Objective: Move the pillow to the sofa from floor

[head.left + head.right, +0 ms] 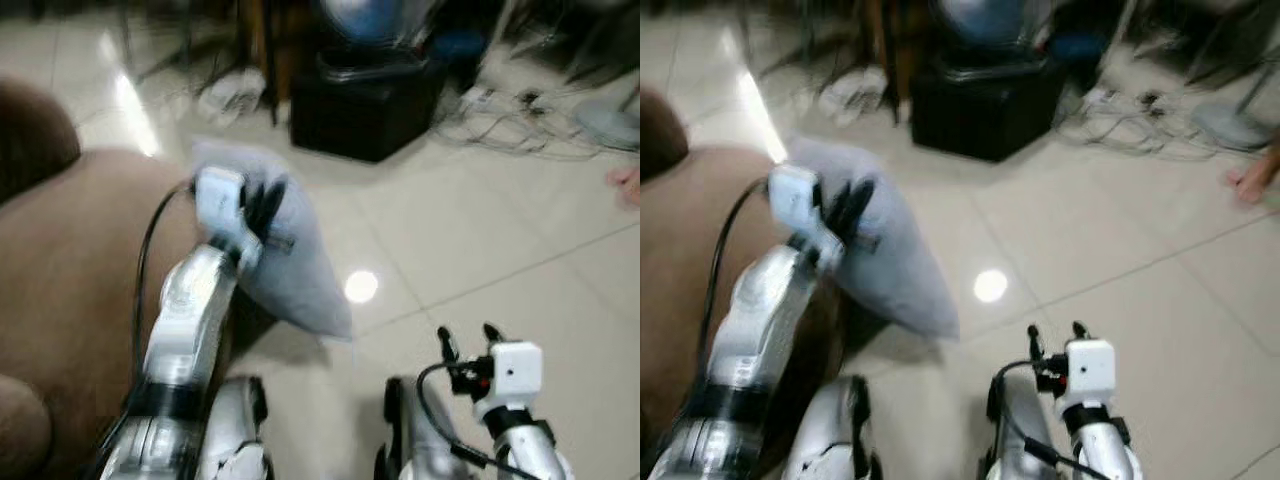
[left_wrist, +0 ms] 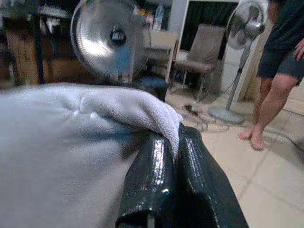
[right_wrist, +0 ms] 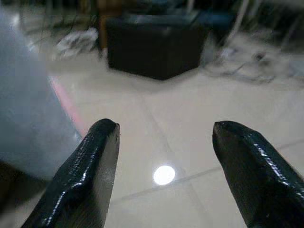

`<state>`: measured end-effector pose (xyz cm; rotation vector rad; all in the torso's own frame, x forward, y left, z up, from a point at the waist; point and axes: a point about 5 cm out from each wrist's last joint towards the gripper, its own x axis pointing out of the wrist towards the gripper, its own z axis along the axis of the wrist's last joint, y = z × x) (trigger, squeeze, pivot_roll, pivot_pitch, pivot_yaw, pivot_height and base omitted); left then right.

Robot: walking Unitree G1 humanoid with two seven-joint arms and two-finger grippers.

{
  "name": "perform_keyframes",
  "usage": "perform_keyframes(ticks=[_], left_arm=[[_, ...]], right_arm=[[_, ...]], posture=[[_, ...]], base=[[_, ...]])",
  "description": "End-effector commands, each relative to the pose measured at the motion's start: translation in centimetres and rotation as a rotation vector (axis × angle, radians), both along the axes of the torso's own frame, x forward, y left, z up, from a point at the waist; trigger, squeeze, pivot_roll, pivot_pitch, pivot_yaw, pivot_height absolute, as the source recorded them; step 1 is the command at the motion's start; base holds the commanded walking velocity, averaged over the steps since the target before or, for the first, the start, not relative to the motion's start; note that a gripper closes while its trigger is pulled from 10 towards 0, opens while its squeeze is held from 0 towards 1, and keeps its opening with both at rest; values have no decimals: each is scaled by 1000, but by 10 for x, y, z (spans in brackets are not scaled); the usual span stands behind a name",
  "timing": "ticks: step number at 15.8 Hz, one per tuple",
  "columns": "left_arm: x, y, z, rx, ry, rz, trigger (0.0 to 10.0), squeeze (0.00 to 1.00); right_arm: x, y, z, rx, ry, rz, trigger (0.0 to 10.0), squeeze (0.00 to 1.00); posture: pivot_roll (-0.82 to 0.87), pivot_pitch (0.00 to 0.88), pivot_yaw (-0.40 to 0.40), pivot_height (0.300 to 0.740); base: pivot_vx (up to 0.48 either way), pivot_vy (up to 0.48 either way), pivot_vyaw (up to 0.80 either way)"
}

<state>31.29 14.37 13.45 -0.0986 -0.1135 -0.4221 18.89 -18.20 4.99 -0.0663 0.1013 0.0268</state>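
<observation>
A pale grey pillow (image 1: 290, 255) hangs tilted beside the brown sofa (image 1: 70, 280), lifted off the tiled floor. My left gripper (image 1: 268, 205) is shut on the pillow's upper edge; in the left wrist view the two black fingers (image 2: 190, 171) pinch a fold of the grey fabric (image 2: 133, 107). My right gripper (image 1: 467, 340) stands low at the front right, above the floor, open with nothing between its fingers (image 3: 90, 166). The pillow's side (image 3: 28, 109) shows at the edge of the right wrist view.
A black box (image 1: 360, 105) with a round fan on it stands behind the pillow. Cables (image 1: 510, 115) lie tangled on the floor at the back right. A person's bare legs (image 2: 266, 104) and a standing fan (image 2: 242, 38) are in the left wrist view. Open tiles (image 1: 500, 240) lie to the right.
</observation>
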Motion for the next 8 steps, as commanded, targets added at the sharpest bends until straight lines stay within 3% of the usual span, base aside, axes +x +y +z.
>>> perform_keyframes(ticks=[1,3,5,8], left_arm=[[-8,4,-2,24,-6,9,0,0],[-15,9,-5,30,18,26,0,0],[-20,5,-7,32,45,12,0,0],[-24,4,-11,59,64,-10,0,0]], right_arm=[[9,-1,11,13,-43,-40,10000,0],[20,7,22,27,-91,-39,10000,0],[36,25,37,57,-140,-3,10000,0],[35,22,25,5,-89,47,10000,0]], posture=[[33,7,-44,600],[42,4,-46,610],[48,14,-40,630],[62,2,-81,660]], base=[[0,0,0],[0,0,0],[0,0,0],[0,0,0]])
